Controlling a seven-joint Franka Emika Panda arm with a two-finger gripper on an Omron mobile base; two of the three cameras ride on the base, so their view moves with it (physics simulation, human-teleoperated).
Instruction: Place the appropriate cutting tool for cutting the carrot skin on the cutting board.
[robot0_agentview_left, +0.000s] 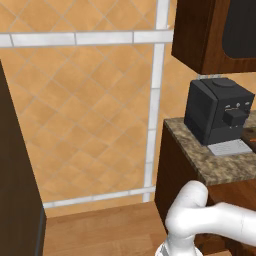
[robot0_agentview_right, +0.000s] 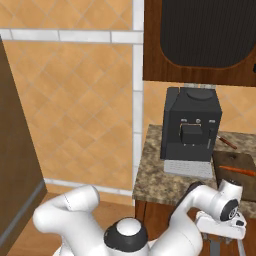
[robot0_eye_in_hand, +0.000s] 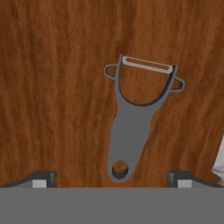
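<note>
Two dark fingertips (robot0_eye_in_hand: 43, 178) stand wide apart at the bottom of your hand view, gripping nothing; the gripper (robot0_eye_in_hand: 111, 179) is spread over the grey peeler (robot0_eye_in_hand: 131, 127), which lies flat on brown wood grain. From the right base view, the cutting board (robot0_agentview_right: 235, 165) and carrot (robot0_agentview_right: 239, 171) sit beside the coffee machine (robot0_agentview_right: 191, 125), the board cut off at the frame edge.

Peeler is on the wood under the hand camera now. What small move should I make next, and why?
Probably a short retreat straight away from the board. The peeler lies flat on the wooden surface, and the fingertips stand wide apart on either side of its handle, so the gripper looks open and clear of it.
</note>
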